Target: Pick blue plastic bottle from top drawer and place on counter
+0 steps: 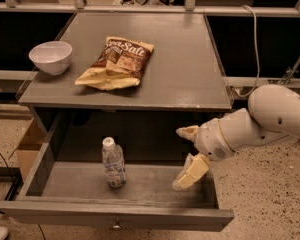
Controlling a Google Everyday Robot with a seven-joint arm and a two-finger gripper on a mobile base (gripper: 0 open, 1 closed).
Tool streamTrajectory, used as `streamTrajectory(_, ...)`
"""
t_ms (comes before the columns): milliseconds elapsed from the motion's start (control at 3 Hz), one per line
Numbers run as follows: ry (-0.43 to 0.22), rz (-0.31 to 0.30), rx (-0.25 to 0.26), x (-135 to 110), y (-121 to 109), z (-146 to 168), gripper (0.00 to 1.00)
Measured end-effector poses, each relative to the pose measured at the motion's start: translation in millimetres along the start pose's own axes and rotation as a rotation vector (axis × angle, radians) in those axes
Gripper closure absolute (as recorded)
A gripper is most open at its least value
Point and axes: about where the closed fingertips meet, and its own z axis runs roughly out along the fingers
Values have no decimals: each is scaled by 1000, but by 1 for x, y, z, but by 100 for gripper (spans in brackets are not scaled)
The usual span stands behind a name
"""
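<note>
You're in the reach-in step, with nothing picked yet. Up and far to the left of the pincer, the white bowl [51, 56] sits on the tabletop [190, 79]. The chip bag [115, 62] lies up and left too, nearer in. Both are clear of the job, so leave them be.

Down in the open top drawer [115, 215], the blue plastic bottle [113, 162] stands upright on the drawer floor, cap up. It is left of the pincer at about its height, with a clear gap between them. That's your target.

My read is that the next move calls for a leftward travel along the drawer, under the tabletop's front edge and behind the drawer's front panel. The wrist probably needs turning so a finger lands on each side of the bottle's body, and then you close. Go gently, because a light upright bottle would likely tip if a finger clips it first.

Now the pincer [186, 153]: it hangs over the drawer's right end with its fingers [190, 171] spread wide apart, one above the other, and it holds nothing. The lower finger is close to the drawer floor, and I can't tell whether it touches. To the pincer's right, the white arm [270, 116] runs out past the drawer's side.
</note>
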Motion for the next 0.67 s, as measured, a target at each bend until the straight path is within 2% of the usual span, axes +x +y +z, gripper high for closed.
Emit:
streamTrajectory(333,-21,3,-22,2,6,11,0)
streamTrajectory(667,-61,2,-91,-2,16,45,0)
